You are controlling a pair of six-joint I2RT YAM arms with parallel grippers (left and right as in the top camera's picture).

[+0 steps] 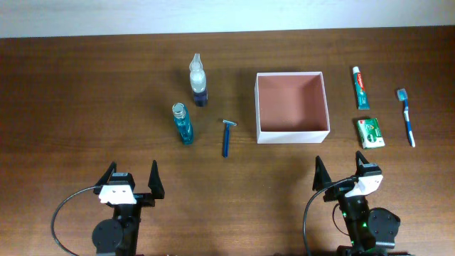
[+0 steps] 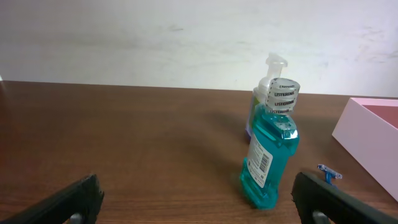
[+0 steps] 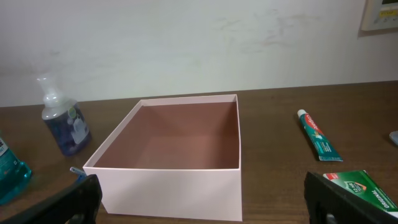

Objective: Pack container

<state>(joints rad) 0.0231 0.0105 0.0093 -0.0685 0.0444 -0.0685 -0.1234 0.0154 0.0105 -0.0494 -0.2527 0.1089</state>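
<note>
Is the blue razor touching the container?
Apart. The overhead view shows a strip of bare table between the razor and the container's left wall.

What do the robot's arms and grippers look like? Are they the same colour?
Mostly, yes. The left gripper and right gripper each have two pointed black fingers, like little ears, with a white block behind them. Both arms are black with round joints. A thin black cable loops beside the left arm, and tiny green lights glow on the right arm.
</note>
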